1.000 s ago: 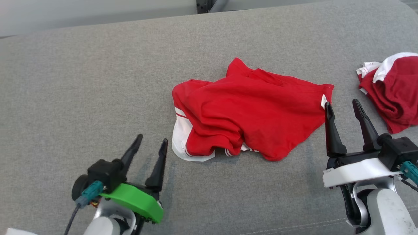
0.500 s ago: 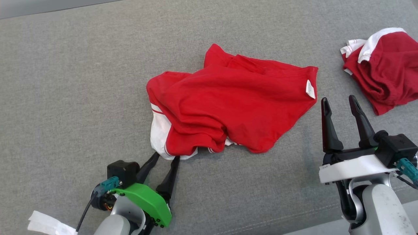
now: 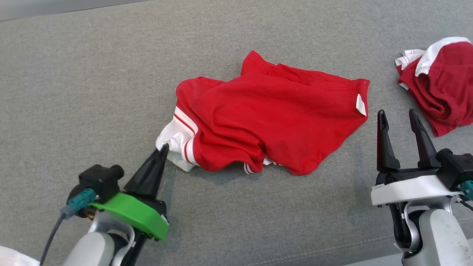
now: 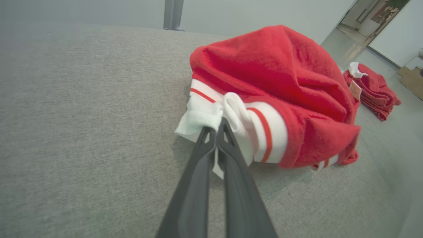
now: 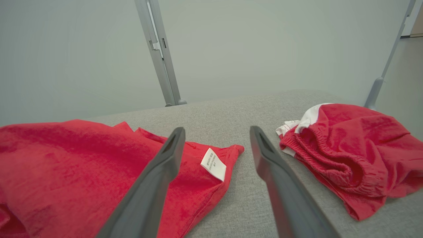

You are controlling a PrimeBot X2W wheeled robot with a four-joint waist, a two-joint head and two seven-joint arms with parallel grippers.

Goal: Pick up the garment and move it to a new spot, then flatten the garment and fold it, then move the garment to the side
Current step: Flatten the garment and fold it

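Firmly pinched: the garment's white band in the left gripper

The red garment point(image 3: 273, 122) lies crumpled near the middle of the grey upholstered surface point(image 3: 92, 74). Its white band point(image 3: 177, 135), edged with red stripes, is bunched at the corner toward the robot's left. The left gripper point(image 3: 162, 149) has its two dark fingers pressed together on that band, with a fold of white cloth caught between the tips. The rest of the garment rests on the surface.

On the opposite edge, a small white label point(image 3: 360, 104) sits near the hem. The right gripper point(image 3: 397, 116) stands just beside that edge, its fingers spread wide with nothing between them.

Farther to the robot's right, well apart from the first, a second red garment point(image 3: 439, 85) with white trim lies in a heap. Behind the surface, the right wrist view shows a pale wall and a grey metal post point(image 5: 158, 49).
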